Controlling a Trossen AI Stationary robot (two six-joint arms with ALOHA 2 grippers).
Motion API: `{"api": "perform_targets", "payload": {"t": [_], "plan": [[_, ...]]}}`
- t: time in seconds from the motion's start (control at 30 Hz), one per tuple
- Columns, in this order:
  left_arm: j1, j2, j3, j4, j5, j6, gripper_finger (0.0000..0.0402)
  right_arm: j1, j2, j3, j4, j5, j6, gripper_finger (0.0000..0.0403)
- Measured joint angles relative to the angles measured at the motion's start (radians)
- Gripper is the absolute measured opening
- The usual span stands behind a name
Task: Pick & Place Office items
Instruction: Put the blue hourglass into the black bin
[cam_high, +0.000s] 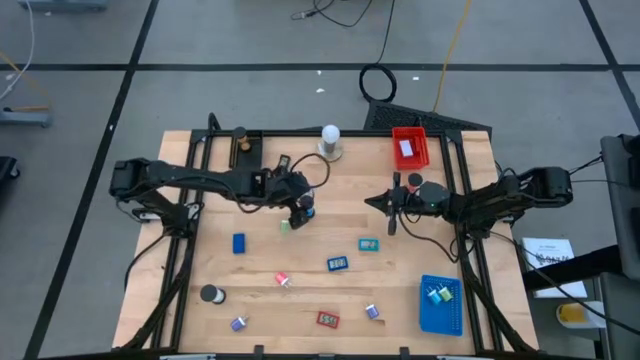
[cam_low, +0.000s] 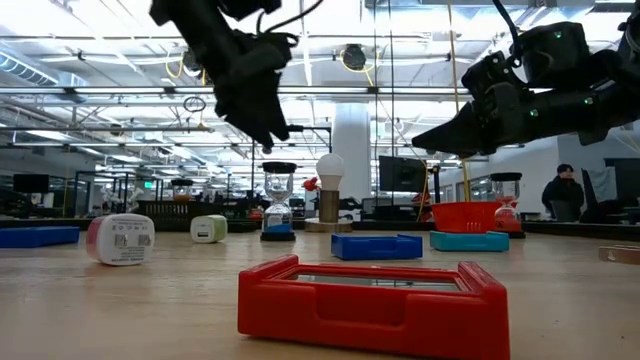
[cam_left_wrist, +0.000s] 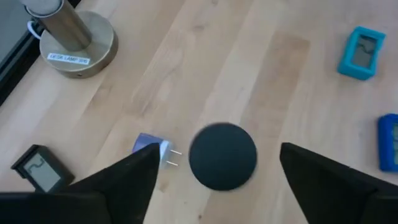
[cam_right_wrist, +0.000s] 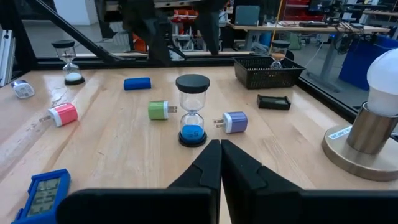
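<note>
A small hourglass with blue sand (cam_right_wrist: 193, 109) stands upright on the wooden table near its middle, its black top (cam_left_wrist: 222, 155) facing up. My left gripper (cam_low: 272, 135) hangs open just above it, one finger to each side, clear of it. A purple plug (cam_left_wrist: 152, 148) and a green plug (cam_right_wrist: 158, 110) lie beside the hourglass. My right gripper (cam_right_wrist: 219, 144) is shut and empty, pointing level at the hourglass from the table's right. Other office items lie scattered: a blue block (cam_high: 239, 243), a teal piece (cam_high: 368, 244) and a red piece (cam_high: 328, 319).
A white ball lamp on a round base (cam_high: 330, 140) stands at the far edge, with a red tray (cam_high: 408, 147) to its right. A blue tray (cam_high: 440, 303) holding small pieces lies at the near right. Another hourglass sits near left.
</note>
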Motion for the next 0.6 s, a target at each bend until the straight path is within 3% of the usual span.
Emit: {"api": "perform_targets", "payload": {"t": [0.33, 0.6], "plan": [[0.026, 0.132, 0.070, -0.007, 0.051, 0.037, 0.0378, 0.000, 0.000, 0.000, -0.007, 0.000, 0.003, 0.0001], [0.025, 0.175, 0.070, -0.031, 0.047, 0.060, 0.0342, 0.000, 0.000, 0.000, -0.007, 0.000, 0.004, 0.0001]]}}
